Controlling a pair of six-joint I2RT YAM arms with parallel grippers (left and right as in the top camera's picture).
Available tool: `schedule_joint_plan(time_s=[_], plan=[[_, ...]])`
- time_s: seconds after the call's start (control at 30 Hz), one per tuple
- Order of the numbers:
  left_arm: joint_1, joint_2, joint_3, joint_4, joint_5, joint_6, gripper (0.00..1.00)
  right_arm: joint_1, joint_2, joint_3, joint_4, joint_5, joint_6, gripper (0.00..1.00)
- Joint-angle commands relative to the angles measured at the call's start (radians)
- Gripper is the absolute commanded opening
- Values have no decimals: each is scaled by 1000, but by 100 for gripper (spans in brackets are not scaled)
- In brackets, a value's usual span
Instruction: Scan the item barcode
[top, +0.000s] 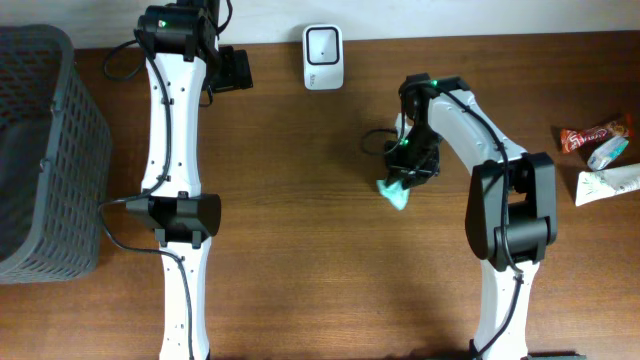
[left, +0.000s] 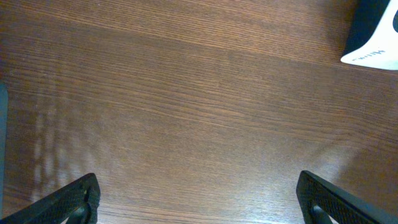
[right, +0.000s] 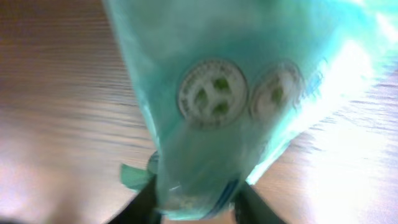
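Teal packet (right: 231, 93) end-first in tight grip of right tool (right: 196, 204), long axis straight out from it.

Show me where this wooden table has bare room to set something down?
The widest bare patch lies between the white left arm and the right gripper, which pinches a teal plastic packet, below the white box-shaped scanner. Crowded: the grey mesh basket at the left edge, the snack wrappers at far right.
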Motion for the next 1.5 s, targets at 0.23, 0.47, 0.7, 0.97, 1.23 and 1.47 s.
schedule_joint_plan(time_s=[0.23,0.47,0.7,0.97,1.23,1.47], plan=[[6,10,2,-1,7,9,99,-3,2,53,-39,291,37,56],[6,10,2,-1,7,8,99,-137,0,75,-26,-42,-139,63],[6,10,2,-1,7,9,99,-272,0,48,-23,-266,-281,77],[6,10,2,-1,7,9,99,-224,1,-117,143,-347,-279,76],[6,10,2,-1,7,8,99,-217,0,-197,220,-347,-240,24],[6,10,2,-1,7,9,99,-180,-9,-117,124,-213,-177,4]])
